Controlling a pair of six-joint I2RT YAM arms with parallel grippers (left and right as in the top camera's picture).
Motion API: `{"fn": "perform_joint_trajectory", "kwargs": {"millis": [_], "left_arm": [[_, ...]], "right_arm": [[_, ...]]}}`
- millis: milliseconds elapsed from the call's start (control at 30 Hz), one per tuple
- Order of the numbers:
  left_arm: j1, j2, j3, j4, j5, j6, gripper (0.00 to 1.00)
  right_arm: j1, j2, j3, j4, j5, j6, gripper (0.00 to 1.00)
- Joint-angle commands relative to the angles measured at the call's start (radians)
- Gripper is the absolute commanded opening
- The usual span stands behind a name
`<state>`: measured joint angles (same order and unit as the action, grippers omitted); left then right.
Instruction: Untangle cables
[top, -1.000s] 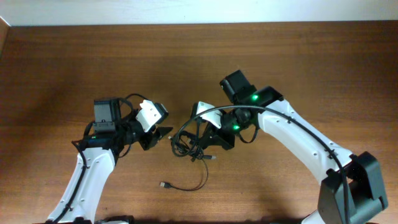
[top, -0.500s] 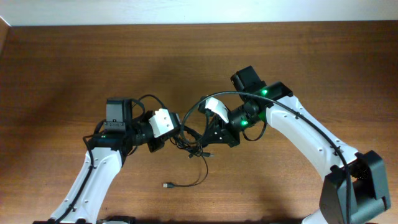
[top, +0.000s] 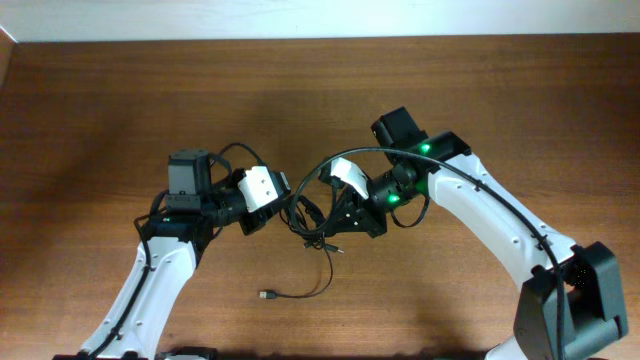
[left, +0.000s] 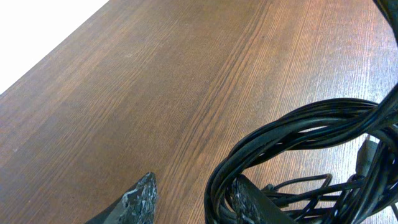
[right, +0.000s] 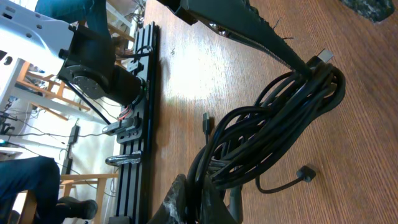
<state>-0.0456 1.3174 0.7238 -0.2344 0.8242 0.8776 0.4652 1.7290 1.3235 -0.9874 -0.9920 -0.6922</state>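
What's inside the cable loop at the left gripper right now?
One finger of the left gripper sits inside the loop of cables, with bare table showing through it. The finger's lower part is hidden behind strands.

The bench (top: 100, 100) is brown wood with a fine grain running along its length. In the overhead view a pale wall (top: 300, 18) borders its far edge. The left wrist view shows the same wood sloping away to a bright white area (left: 37, 31) at the upper left.

The right wrist view looks past the bench's side, where a black slotted metal rail (right: 144, 118) runs along the edge. Beyond it stands a light wooden frame (right: 53, 93), and thin wires (right: 22, 134) trail across the floor. A blue trouser leg (right: 62, 7) shows at the top. A second leg (right: 25, 180), with a dark shoe (right: 74, 208), sits at the lower left.
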Motion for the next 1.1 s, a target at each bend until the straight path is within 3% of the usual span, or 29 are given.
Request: {"fn": "perform_joint_trajectory", "kwargs": {"millis": [0,100,200,233,267,433,533,633,733,800,867,933,1000,1067], "left_arm": [[0.0,-0.001,0.01,0.002,0.054,-0.017,0.43],[-0.034,0.003,0.01,-0.013,0.08,-0.016,0.46],[-0.101,0.071,0.01,-0.008,0.032,-0.011,0.41],[-0.104,0.114,0.01,-0.002,0.024,0.014,0.05],[-0.103,0.138,0.01,0.018,0.026,0.013,0.0],[-0.103,0.224,0.01,0.064,0.098,0.007,0.0],[-0.104,0.274,0.01,0.122,0.091,-0.055,0.0],[-0.104,0.306,0.01,0.166,-0.181,-0.228,0.0],[-0.09,0.307,0.01,0.235,-0.561,-0.557,0.0],[-0.059,0.307,0.01,0.241,-0.657,-0.716,0.0],[-0.012,0.306,0.01,0.242,-0.648,-0.858,0.0],[-0.004,0.306,0.01,0.241,-0.575,-0.86,0.0],[-0.004,0.306,0.01,0.2,-0.405,-0.86,0.0],[-0.004,0.307,0.01,0.172,-0.396,-0.86,0.0]], "right_arm": [[-0.001,0.0,0.004,-0.004,-0.033,-0.014,0.04],[0.0,0.0,0.004,-0.004,-0.092,-0.015,0.04],[0.0,0.0,0.004,-0.005,-0.105,-0.015,0.04],[0.0,0.0,0.004,-0.005,-0.124,-0.015,0.04],[0.0,0.0,0.004,-0.005,-0.133,-0.015,0.04],[0.0,0.0,0.004,-0.007,-0.246,-0.056,0.04],[0.0,0.0,0.004,-0.008,-0.304,-0.056,0.04],[0.0,0.0,0.004,-0.007,-0.353,-0.066,0.04],[0.0,0.0,0.004,0.0,-0.415,-0.131,0.04],[0.0,0.0,0.004,0.0,-0.414,-0.139,0.04],[-0.001,0.0,0.004,0.003,-0.301,-0.138,0.04],[-0.001,0.0,0.004,-0.004,-0.191,-0.111,0.04],[-0.001,0.0,0.004,-0.003,-0.018,-0.05,0.04],[-0.001,0.0,0.004,0.0,0.144,0.039,0.05]]}}
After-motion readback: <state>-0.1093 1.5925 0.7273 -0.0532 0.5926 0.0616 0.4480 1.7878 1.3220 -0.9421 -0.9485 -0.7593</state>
